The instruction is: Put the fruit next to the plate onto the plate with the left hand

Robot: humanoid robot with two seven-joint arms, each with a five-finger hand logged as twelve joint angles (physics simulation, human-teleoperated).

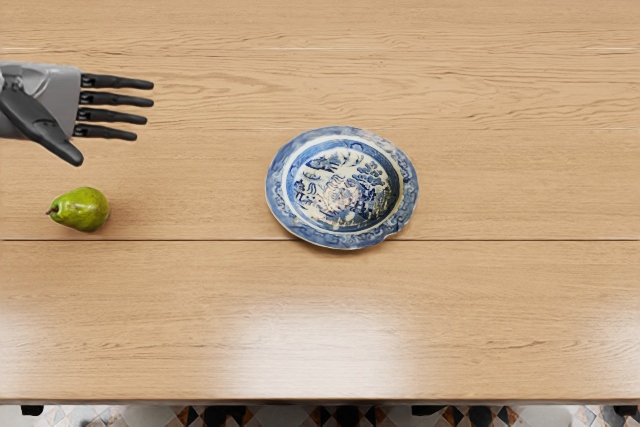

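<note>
Green with a faint yellow tinge, the pear (pixel 80 208) is being shown in the head view lying on its side on the wooden surface (pixel 320 327), near the left edge, with its stem pointing left and its rounder end turned toward the plate (pixel 276 192). It is lying well apart from that blue-and-white patterned plate, which is sitting near the middle of the surface with nothing on it. The left hand (pixel 55 107) is being held just beyond the pear, near it but not touching. Its fingers (pixel 118 100) are being held out straight and slightly spread, pointing right, with the thumb (pixel 45 132) angled down toward the fruit, and nothing is being gripped. The right hand is not being shown at all. The pear is being judged light and firm, yet smooth-skinned and rounded, so it is likely to roll or slip if pinched at its narrow neck. A hold around the broad belly is being advised, thumb on one side and fingers on the other, closed gently so the skin is not being bruised. The plate is being judged brittle, so a soft release onto its centre is being called for.
</note>
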